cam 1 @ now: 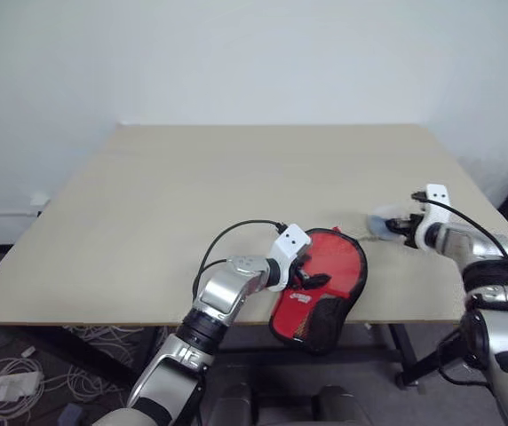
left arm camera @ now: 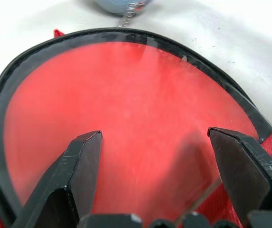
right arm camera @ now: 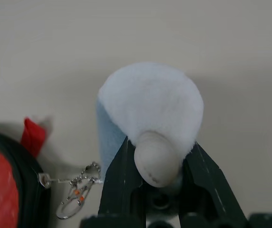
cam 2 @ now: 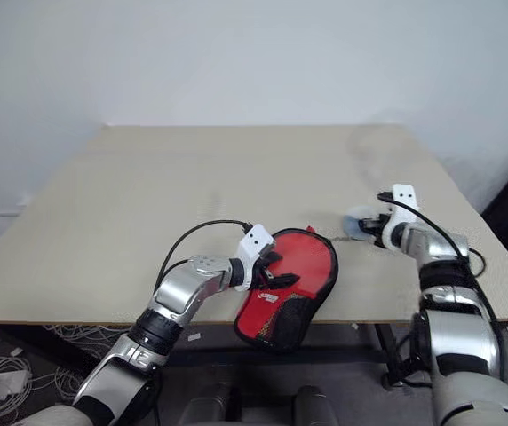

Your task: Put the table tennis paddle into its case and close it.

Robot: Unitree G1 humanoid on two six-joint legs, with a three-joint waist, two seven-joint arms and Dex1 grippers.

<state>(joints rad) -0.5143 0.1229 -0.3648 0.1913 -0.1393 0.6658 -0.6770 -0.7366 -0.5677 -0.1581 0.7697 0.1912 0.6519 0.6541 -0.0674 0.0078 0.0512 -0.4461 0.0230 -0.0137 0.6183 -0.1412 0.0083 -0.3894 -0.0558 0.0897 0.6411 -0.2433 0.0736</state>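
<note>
Paddle-shaped soft zip case (cam 1: 321, 286), red outside with black trim and black mesh at its narrow end, is what I see lying flat near the front edge of the wide pale beige rectangular table (cam 1: 236, 186), its narrow mesh end sticking out just past that edge. Through my left wrist camera the round end of the case shows a smooth red face ringed by a black border; I cannot tell whether that red is the paddle's rubber behind a clear panel or the case itself, so I cannot place the paddle. My left gripper (left arm camera: 155, 142) hovers over that red face with its two black fingers (left arm camera: 74, 175) spread wide and nothing between them. My right gripper (right arm camera: 157, 159) sits out to the right of the case, near the table's right side, its fingers pinched close on a small pale rounded object (right arm camera: 150, 114), a fluffy white and light blue puff with a smooth cream nub. A thin silver chain with a small clasp (right arm camera: 74, 192) runs from that puff to the black edge of the case, beside a little red tab (right arm camera: 33, 135).
</note>
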